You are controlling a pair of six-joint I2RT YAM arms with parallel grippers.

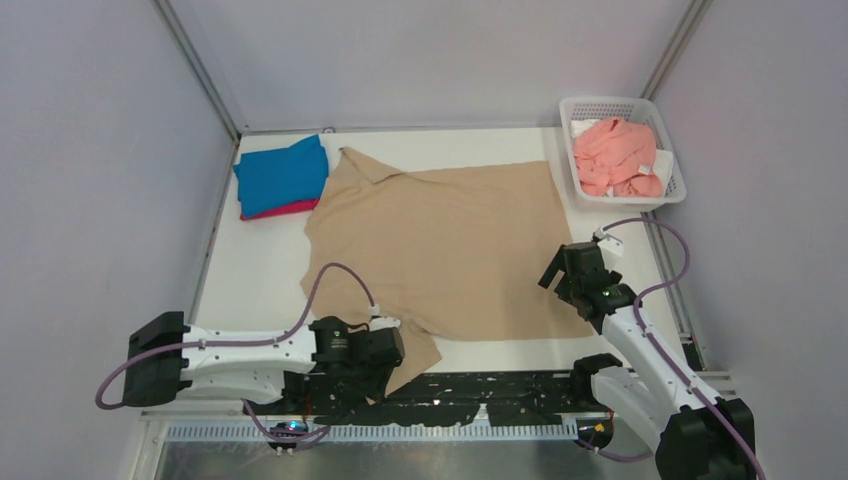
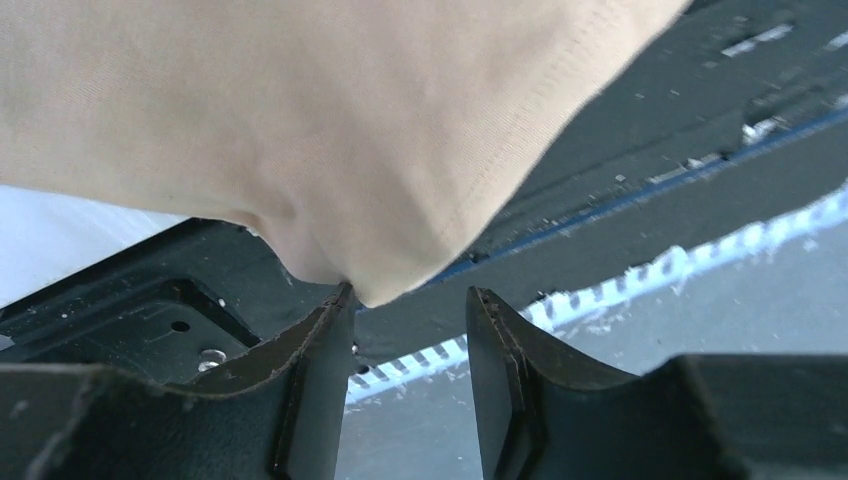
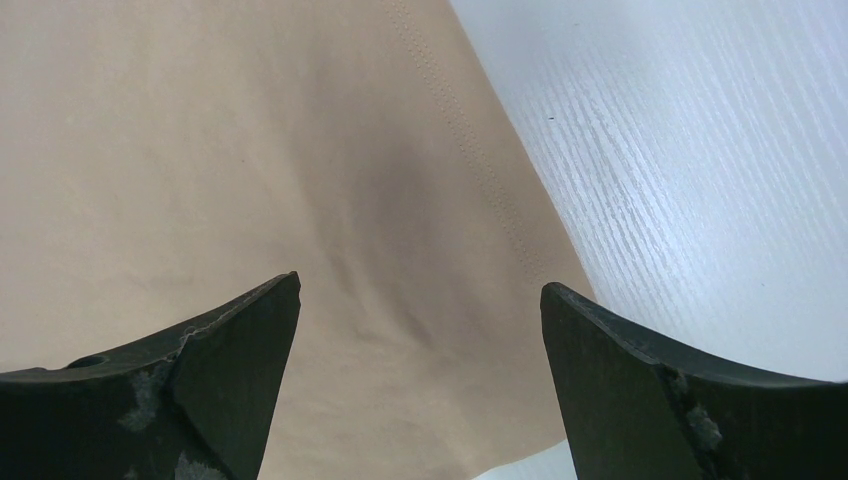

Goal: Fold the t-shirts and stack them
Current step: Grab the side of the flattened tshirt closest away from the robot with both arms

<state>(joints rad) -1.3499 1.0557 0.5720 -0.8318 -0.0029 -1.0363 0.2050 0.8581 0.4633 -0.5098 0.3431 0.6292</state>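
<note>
Top external view, and the tan-beige t-shirt [image 1: 450, 240] is seen spread flat across the middle of the white tabletop [image 1: 260, 270], collar towards the far left. At the far left corner the bright blue t-shirt [image 1: 283, 172] is stacked, folded, on the magenta-red t-shirt [image 1: 285, 210], of which only a strip along the near edge is shown. Over on the far right, the salmon pink t-shirt [image 1: 618, 155] is bundled inside the white mesh basket [image 1: 632, 201].

Down at the near edge, the left gripper [image 1: 397, 345] is placed low against the near sleeve of the tan-beige shirt, where the cloth spills over the black base plate [image 1: 480, 385]. From the left wrist camera the jaws are seen parted: the sleeve's tip is touched by one fingertip [image 2: 335, 305], but nothing is clamped between the two.

Right side now: the right gripper [image 1: 556, 270] is held over the shirt's right hem, near its near corner. In the right wrist view its jaws are spread wide and empty, with the stitched hem and bare tabletop framed between them.
</note>
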